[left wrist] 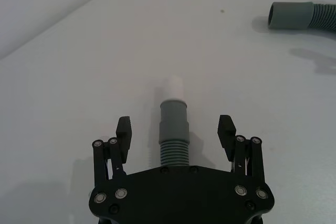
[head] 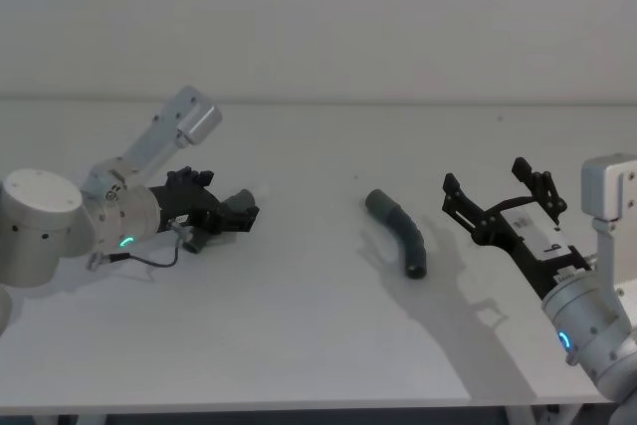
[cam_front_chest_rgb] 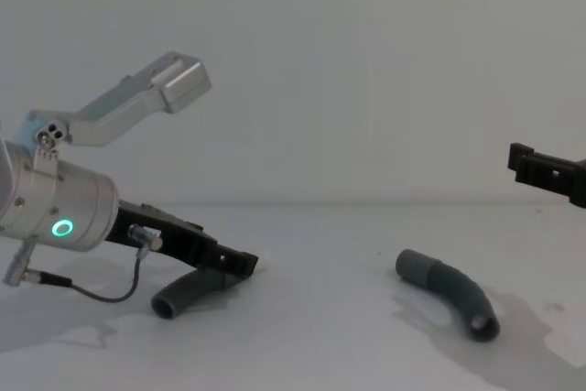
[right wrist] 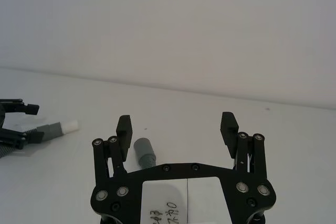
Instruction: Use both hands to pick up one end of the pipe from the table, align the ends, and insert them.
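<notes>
Left gripper (left wrist: 176, 126), jaws apart, straddles white-tipped pipe (left wrist: 174, 148)

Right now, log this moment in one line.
left gripper: open astride white-tipped piece | right gripper: open, above table, apart from collared piece | joined: no

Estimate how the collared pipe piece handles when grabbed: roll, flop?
Probably won't roll: the collared pipe piece is curved, lying flat on the table near the open right pincer. Its ribbed neck suggests some flex. Hollow, so likely light.
</notes>
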